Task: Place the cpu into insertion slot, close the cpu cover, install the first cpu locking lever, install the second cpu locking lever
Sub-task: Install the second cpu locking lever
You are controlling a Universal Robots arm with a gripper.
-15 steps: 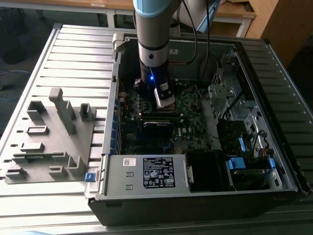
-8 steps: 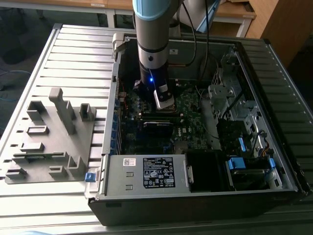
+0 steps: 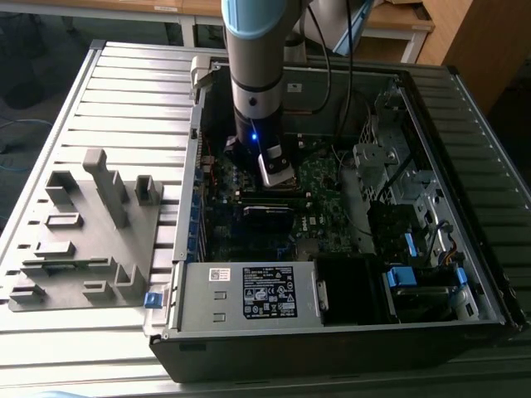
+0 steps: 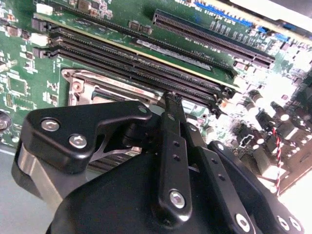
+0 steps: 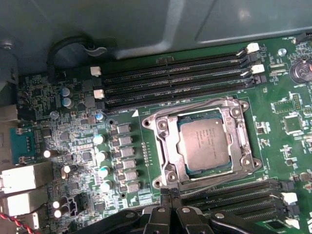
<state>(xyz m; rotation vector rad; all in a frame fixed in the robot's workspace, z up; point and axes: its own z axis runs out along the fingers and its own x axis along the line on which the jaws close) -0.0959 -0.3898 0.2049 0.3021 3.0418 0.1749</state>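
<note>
1 small flat square cpu with a grey-silver metal top (image 5: 204, 145) lies seated in the dark square insertion slot with its silvery metal rim (image 5: 165, 146), set into the green circuit board (image 5: 141, 187) between 2 banks of long black memory slots (image 5: 175, 80). We see the thin silver metal cpu cover (image 5: 240, 127) lying flat around the chip, its square window framing the metal top (whether any locking lever is latched, we cannot tell).

In the first wrist view the black fingers (image 5: 165, 207) of the gripper (image 5: 170, 195) are pressed together with no gap between them, holding nothing, their tips just beside the edge of the socket nearest the camera. The second wrist view shows the same black gripper (image 4: 170, 100) with its tips met above the board, near the memory slots (image 4: 136, 61) and a corner of the socket frame (image 4: 80, 80).

In the exterior view we see the grey robot arm (image 3: 257, 66) reaching down into the open black computer case (image 3: 332, 332), which rests on the ribbed grey metal tabletop (image 3: 124, 91). A grey plastic fixture block (image 3: 83, 240) sits on the tabletop at the exterior view's left, close beside the case.
</note>
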